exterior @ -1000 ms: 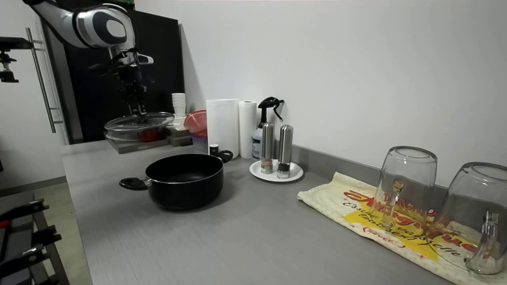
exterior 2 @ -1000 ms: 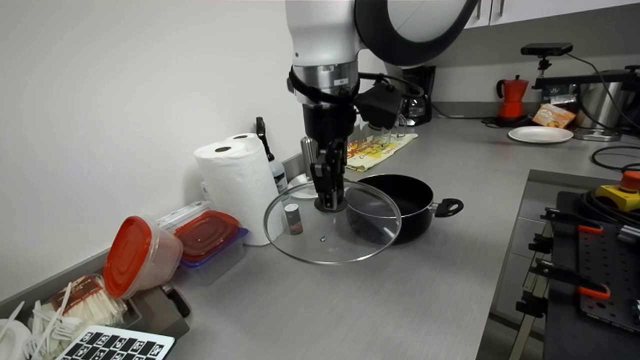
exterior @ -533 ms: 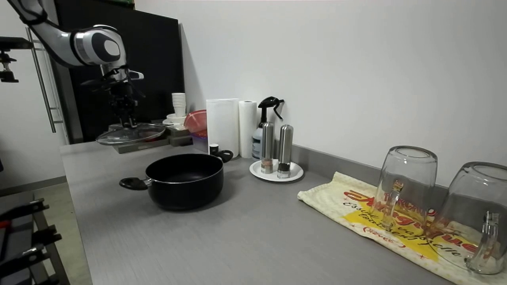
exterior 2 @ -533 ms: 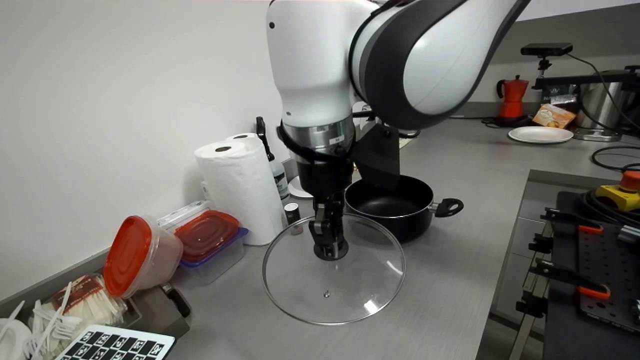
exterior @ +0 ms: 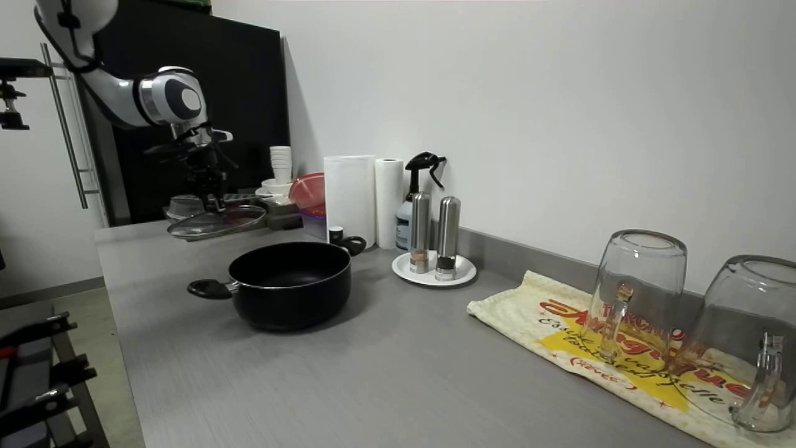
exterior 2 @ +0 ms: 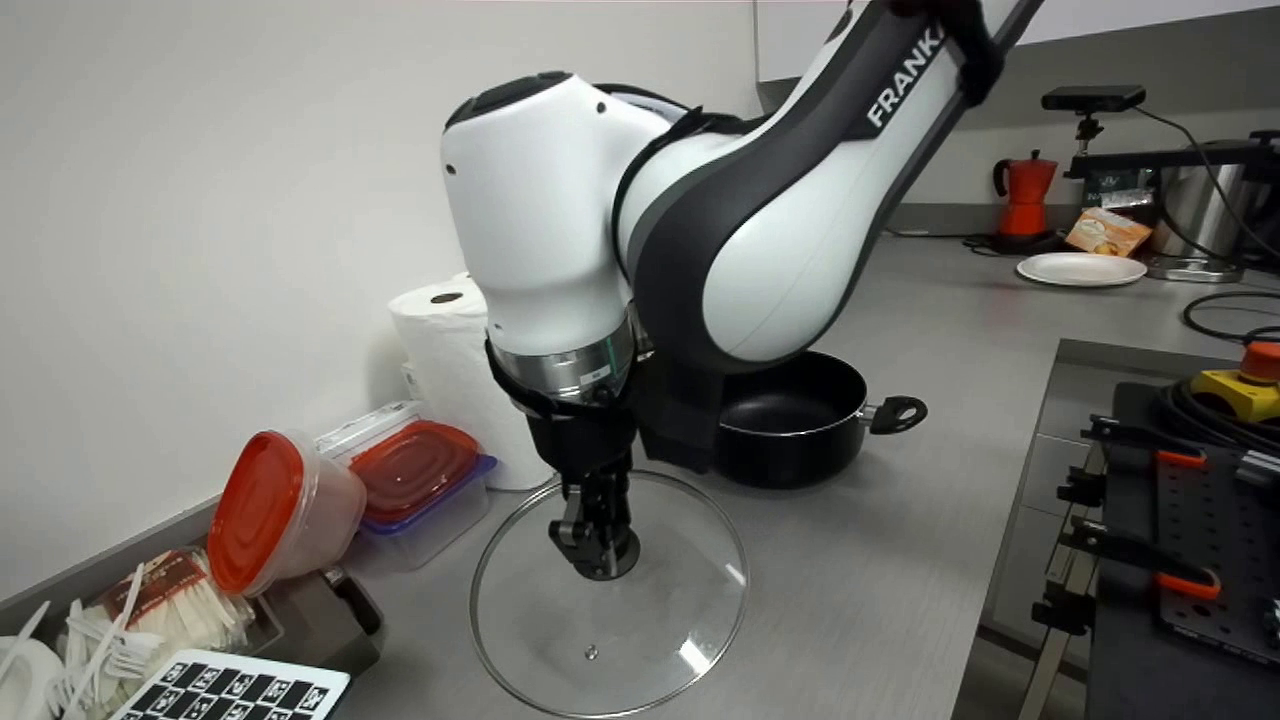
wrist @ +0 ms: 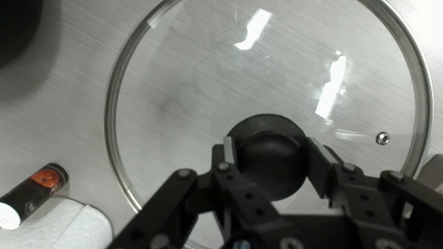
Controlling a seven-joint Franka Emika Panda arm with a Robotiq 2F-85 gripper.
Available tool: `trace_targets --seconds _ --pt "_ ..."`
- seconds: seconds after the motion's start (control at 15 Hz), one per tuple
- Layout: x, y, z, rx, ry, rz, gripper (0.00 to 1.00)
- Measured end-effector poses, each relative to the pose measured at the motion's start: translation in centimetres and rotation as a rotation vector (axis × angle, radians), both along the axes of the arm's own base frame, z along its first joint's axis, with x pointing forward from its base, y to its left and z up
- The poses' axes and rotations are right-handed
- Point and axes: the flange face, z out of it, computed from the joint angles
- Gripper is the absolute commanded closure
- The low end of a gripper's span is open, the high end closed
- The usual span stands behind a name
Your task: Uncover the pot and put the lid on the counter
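The lid is clear glass with a metal rim and a black knob; it shows in both exterior views (exterior: 202, 229) (exterior 2: 660, 610) and fills much of the wrist view (wrist: 193, 103). My gripper (wrist: 270, 152) is shut on the knob, one finger on each side; it also shows in both exterior views (exterior: 214, 204) (exterior 2: 598, 560). The lid is slightly tilted over the grey counter (exterior: 385, 373) (exterior 2: 850, 600); I cannot tell if its rim touches. The black pot (exterior: 292, 298) (exterior 2: 790, 450) stands uncovered beside it, its edge in a wrist view corner (wrist: 15, 27).
Red-lidded containers (exterior 2: 265, 510) and a grey caddy (exterior 2: 315, 620) are along the wall near the lid. Paper towel rolls (exterior 2: 450, 370) and a small dark shaker (wrist: 38, 188) are close to its rim. Mills on a white plate (exterior: 460, 280) and glasses on a cloth (exterior: 528, 298) stand farther along.
My gripper has carried the lid down toward the counter and away from the pot, and it has lately shifted toward the wall. The pot has not moved. The grip on the knob is unchanged.
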Motion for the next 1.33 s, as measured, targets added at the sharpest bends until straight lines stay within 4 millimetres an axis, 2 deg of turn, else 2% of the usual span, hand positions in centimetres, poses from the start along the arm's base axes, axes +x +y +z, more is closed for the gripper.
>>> trace_targets --seconds 0.2,0.67,0.87,1.33 --pt "1.5 1.0 -1.7 -0.004 -0.002 -0.005 0.74" --pt "3.9 1.3 -6.4 -0.038 0.014 -0.026 0.74" --pt "4.5 1.5 -7.3 -0.044 0.008 -0.034 0.74" --pt "5.4 1.6 -7.8 -0.03 0.027 -0.128 0.74"
